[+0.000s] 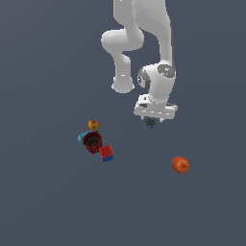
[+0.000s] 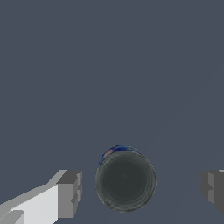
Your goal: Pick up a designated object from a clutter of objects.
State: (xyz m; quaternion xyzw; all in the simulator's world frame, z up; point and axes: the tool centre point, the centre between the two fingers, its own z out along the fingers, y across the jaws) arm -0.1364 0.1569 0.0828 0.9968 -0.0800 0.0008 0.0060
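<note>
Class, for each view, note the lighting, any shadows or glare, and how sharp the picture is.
Exterior view: flat, even light, no cast shadows on the floor, soft low-detail render; the can is mostly hidden under the gripper. Wrist view: no glare, the can's dark top shows faint rings; the fingers look slightly blurred.

White rounded arm links, tool (image 2: 142, 190) with blocky grey fingertips (image 2: 70, 192) (dark joint caps).

You are looking at a simulated test scene, not a real room: a flat, featureless slate-grey worktop (image 1: 48, 202) fills both views with no walls or furniture. The white arm (image 1: 144, 38) at 12 o'clock and the few small objects are plainly shaded, computer-drawn shapes.
</note>
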